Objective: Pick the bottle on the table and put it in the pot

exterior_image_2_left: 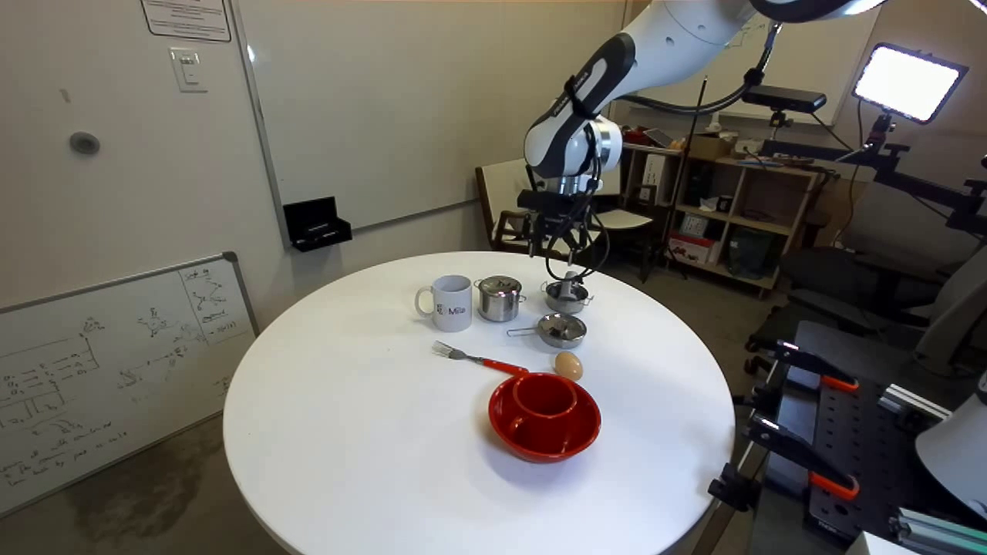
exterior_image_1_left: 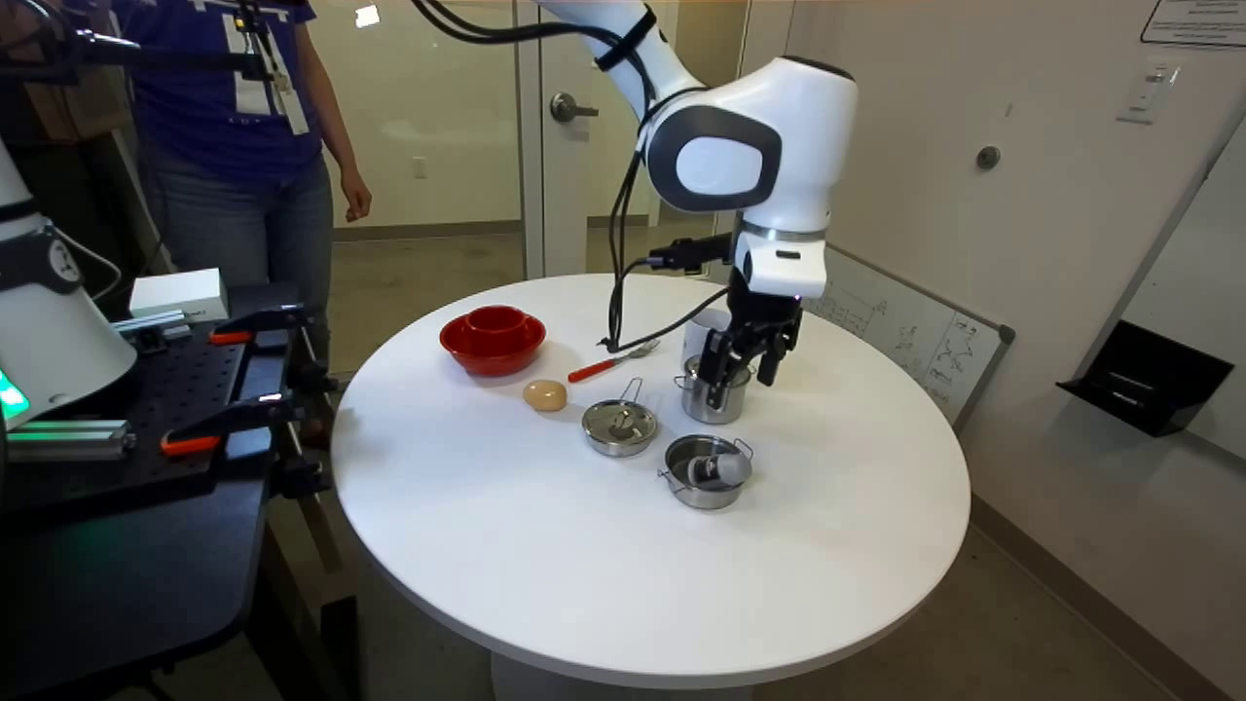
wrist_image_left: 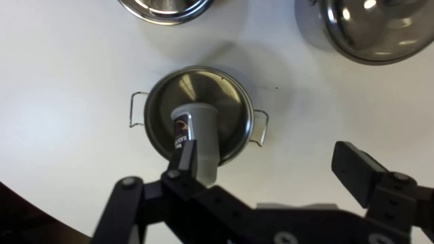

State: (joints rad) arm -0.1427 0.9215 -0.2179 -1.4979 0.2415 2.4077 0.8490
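Observation:
The grey bottle with a dark label (wrist_image_left: pixel 205 132) leans tilted inside an open steel pot (wrist_image_left: pixel 234 108) with two wire handles. Its lower end in the wrist view reaches past the rim. Both exterior views show the bottle (exterior_image_1_left: pixel 725 469) (exterior_image_2_left: pixel 568 290) in this pot (exterior_image_1_left: pixel 703 497) (exterior_image_2_left: pixel 567 307). A taller steel pot with a lid (exterior_image_2_left: pixel 500 303) stands nearby; it also shows in the wrist view (wrist_image_left: pixel 379 34). My gripper (wrist_image_left: pixel 266 149) is open and empty above the table. One finger hides part of the bottle in the wrist view; in an exterior view the gripper (exterior_image_2_left: pixel 552 250) is above the bottle.
A white mug (exterior_image_2_left: pixel 453 304) stands beside the taller pot. A shallow steel pan (exterior_image_1_left: pixel 620 428) with a wire handle, an egg (exterior_image_1_left: pixel 545 394), a red-handled fork (exterior_image_1_left: pixel 594 370) and a red bowl (exterior_image_1_left: pixel 487 365) holding a red cup are also on the round white table (exterior_image_1_left: pixel 545 565).

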